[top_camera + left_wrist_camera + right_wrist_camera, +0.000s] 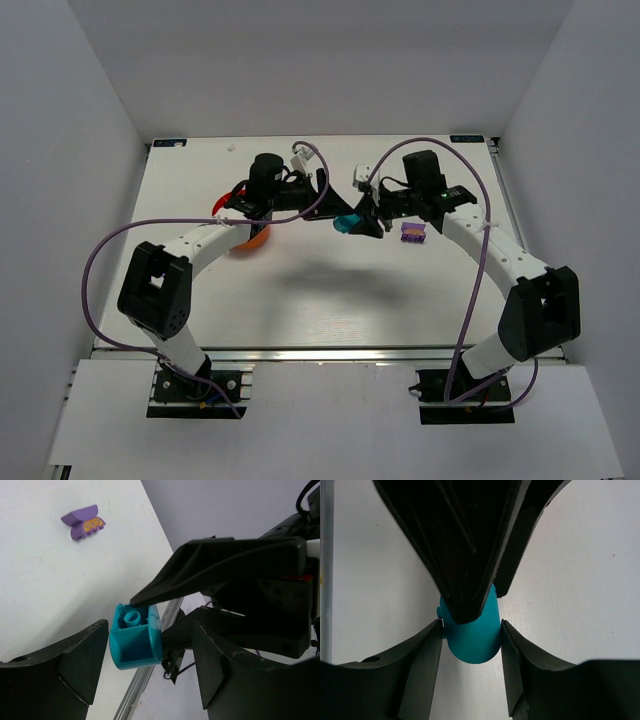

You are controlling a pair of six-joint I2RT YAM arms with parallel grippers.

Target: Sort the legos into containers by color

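Right tool point(471, 626): closed on the cyan brick point(472, 647). Both pads are seen pressed against the brick's opposite sides in the right wrist view, so the brick is taken to be held, clear of the desk point(330, 300), above its far middle part.

Left tool point(151, 639): jaws set wide and placed round the same brick, tip to tip with the right tool. In the left wrist view the brick lies between the left fingers point(75, 670). It is close against one of them, though contact cannot be confirmed, and well apart from the other, with a right finger filling part of that gap. Nothing is gripped by the left tool.

Key relation: the two pairs of fingers are crossed, so the left jaws face the brick sides left free by the right pads. One stud and an open hollow face are turned toward the left wrist camera. A rounded end is turned toward the right wrist camera. The long axis is not settled from these views.

Orange bowl point(256, 240): on the left side of the desk, partly hidden under the left arm. The left arm is judged the nearer one, so a hand-over from right to left is judged to be in progress.

Purple brick point(413, 232): lying loose on the desk beside the right arm, not yet sorted.
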